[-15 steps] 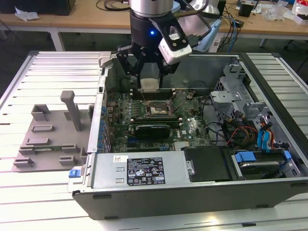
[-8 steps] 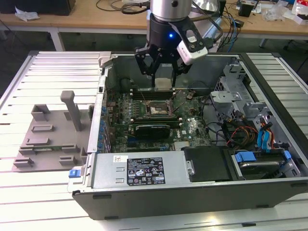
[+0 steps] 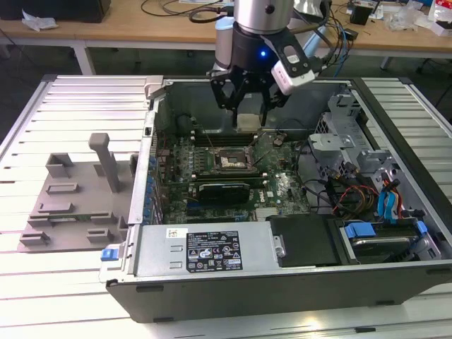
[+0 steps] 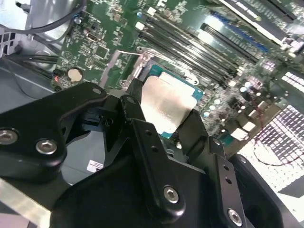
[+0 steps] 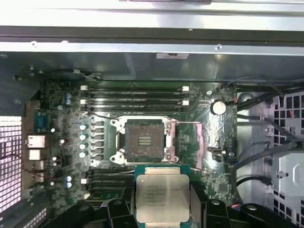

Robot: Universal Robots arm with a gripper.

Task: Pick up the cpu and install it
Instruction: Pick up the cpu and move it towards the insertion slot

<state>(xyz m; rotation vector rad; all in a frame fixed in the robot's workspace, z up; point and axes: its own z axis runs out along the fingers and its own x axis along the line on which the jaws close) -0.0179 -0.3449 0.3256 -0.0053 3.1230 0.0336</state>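
- Exterior view: the gripper [image 3: 248,113] hangs inside the open computer case [image 3: 296,282], clamped on the cpu [image 3: 247,121] above the motherboard [image 3: 282,187].
- Second wrist view: black fingers [image 4: 135,95] pinch the cpu [image 4: 168,107] by opposite edges.
- First wrist view: the cpu [image 5: 162,197] is near the open socket [image 5: 141,141], not over it.

One cpu [image 5: 162,192]. One gripper [image 3: 250,117]. One computer case [image 3: 212,258], one motherboard [image 5: 66,123], one socket [image 5: 144,141], one black expansion card [image 3: 222,189], one coin battery [image 5: 218,107]. Memory slots [image 5: 133,89]: about eight, as far as can be counted. One grey plastic fixture [image 3: 70,201]. One slatted table [image 3: 70,106].
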